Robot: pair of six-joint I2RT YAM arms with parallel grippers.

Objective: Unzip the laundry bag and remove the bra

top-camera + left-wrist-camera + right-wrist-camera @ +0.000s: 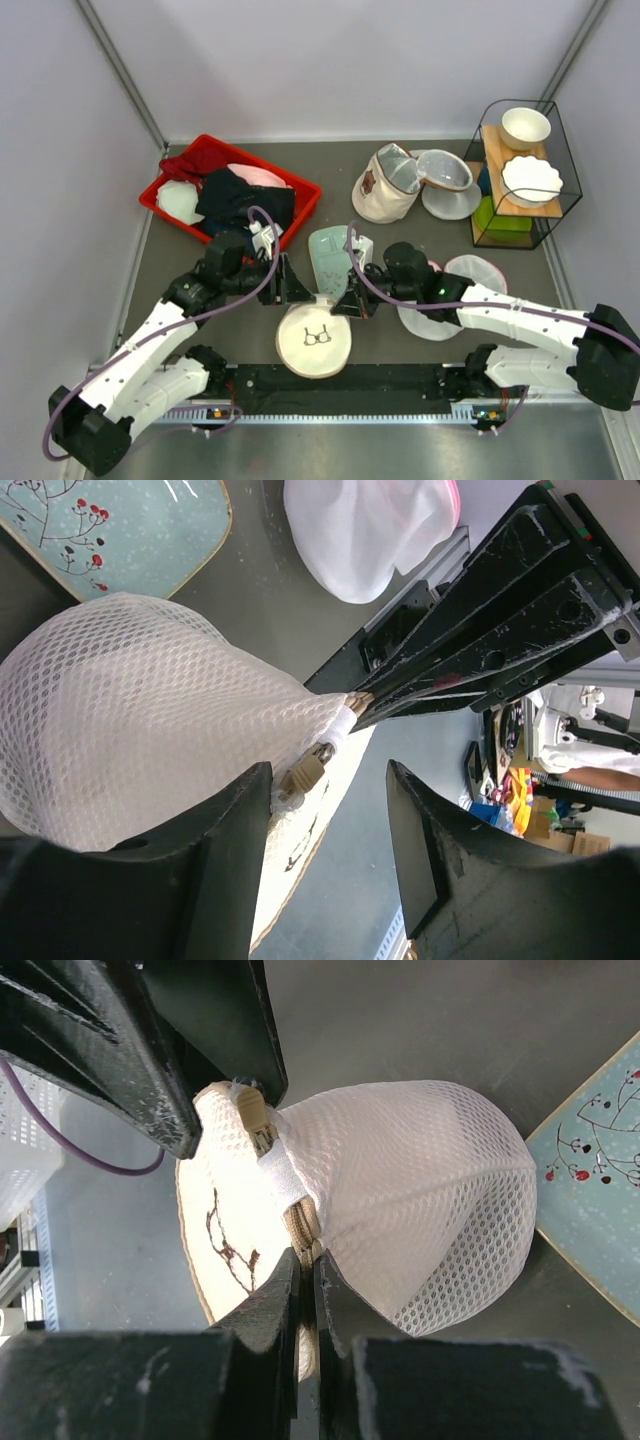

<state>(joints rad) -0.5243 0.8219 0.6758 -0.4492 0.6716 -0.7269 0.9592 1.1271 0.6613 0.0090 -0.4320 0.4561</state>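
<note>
The cream-white drum-shaped laundry bag (313,340) lies near the front edge, its bra-icon face up. Its mesh side shows in the left wrist view (130,710) and the right wrist view (420,1180). My right gripper (307,1255) is shut on the bag's tan zipper seam; it sits at the bag's upper right (341,303). My left gripper (328,770) is open, its jaws wide apart. One finger touches the bag beside the tan zipper pull (305,772), at the bag's upper left (296,292). The zipper looks closed. The bra is hidden.
A red basket (300,190) with a black garment and pale bags stands back left. A teal tray (330,255) lies just behind the bag. A beige pouch (385,190), mesh bags (470,270) and a wire rack with bowls (520,170) are on the right.
</note>
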